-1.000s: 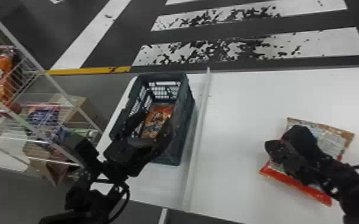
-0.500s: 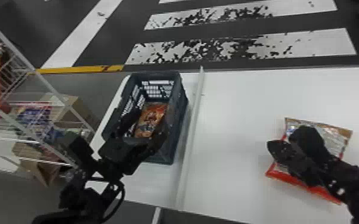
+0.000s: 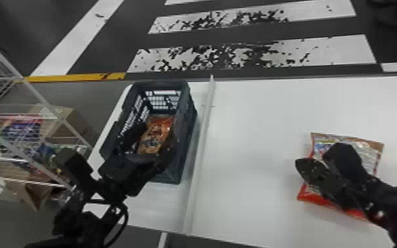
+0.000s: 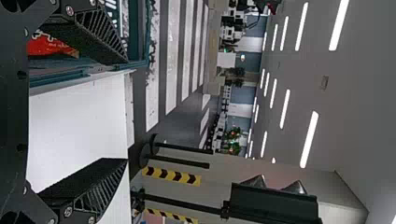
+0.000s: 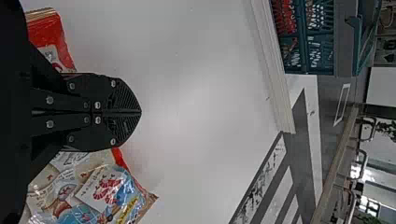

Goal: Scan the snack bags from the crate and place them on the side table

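In the head view my left gripper (image 3: 153,145) is over the near part of the dark crate (image 3: 183,151), beside an orange snack bag (image 3: 155,135) inside it. The left wrist view shows this gripper (image 4: 127,111) open, its fingers wide apart. At the right, my right gripper (image 3: 308,166) is over a red-edged snack bag (image 3: 367,155) on the white table (image 3: 260,138). From the right wrist this gripper (image 5: 140,112) is shut, nothing visible between its fingertips; parts of the bag (image 5: 102,189) show on both sides of it.
A raised white strip (image 3: 204,138) runs along the table right beside the crate. Left of the table stands a white wire rack (image 3: 43,102) holding snack packs, with a cardboard box (image 3: 72,122) among them. The table's far edge borders a striped floor.
The head view has shifted, so crate, strip and floor stripes appear farther left. The right gripper and the bag under it are slightly farther from the strip. My left gripper stays at the crate.
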